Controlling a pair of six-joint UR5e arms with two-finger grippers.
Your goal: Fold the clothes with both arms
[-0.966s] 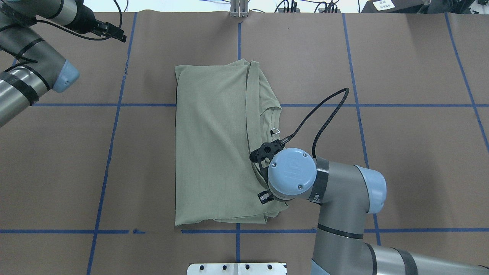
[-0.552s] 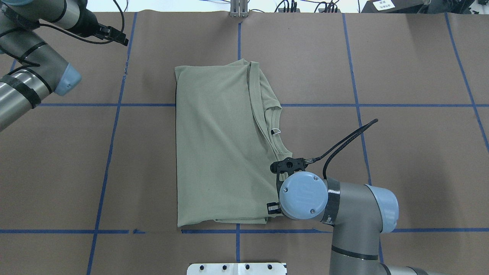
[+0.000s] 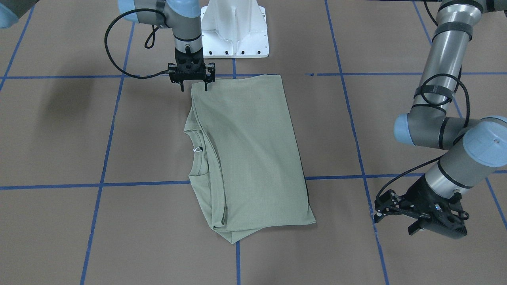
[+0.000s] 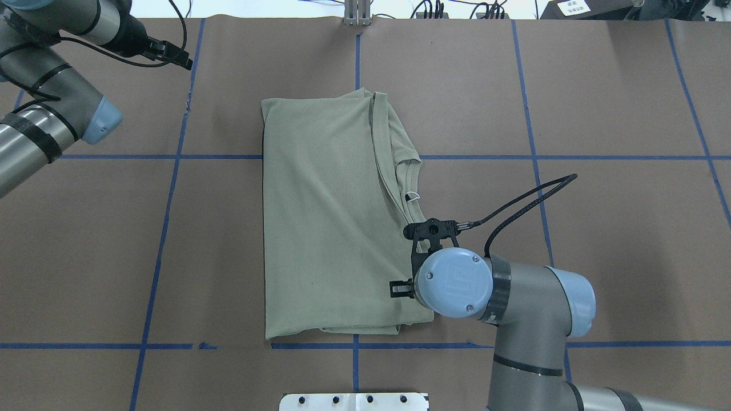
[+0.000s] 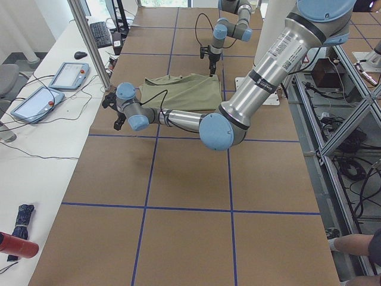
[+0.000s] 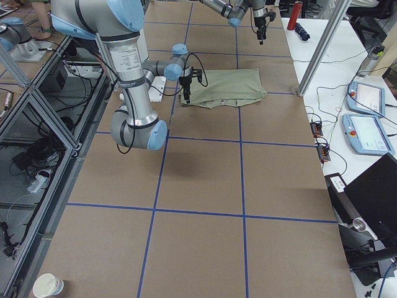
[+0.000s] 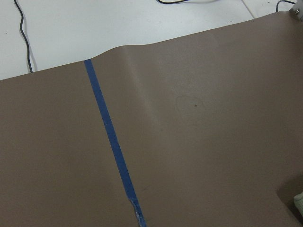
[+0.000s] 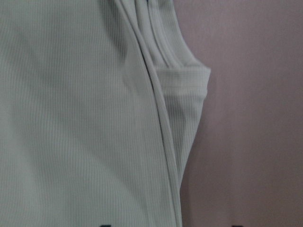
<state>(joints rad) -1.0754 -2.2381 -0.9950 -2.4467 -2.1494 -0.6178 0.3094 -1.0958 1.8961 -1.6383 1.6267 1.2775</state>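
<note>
The shirt [image 4: 320, 217] lies mid-surface [image 4: 628, 228]. The right tool [image 3: 194, 89] hangs at its near right corner; the left tool [image 4: 184, 60] is far left, well apart.

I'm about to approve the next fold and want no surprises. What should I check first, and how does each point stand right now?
1. Jaws of the right gripper open and empty: ok.
2. That gripper placed at the shirt corner nearest the base: ok.
3. Its contact with the cloth: cannot tell.
4. The left gripper at the shirt for a two-arm fold: not ok, it hangs over bare table, well aside.
5. Shirt flat, folded lengthwise, collar edge exposed: ok.
</note>
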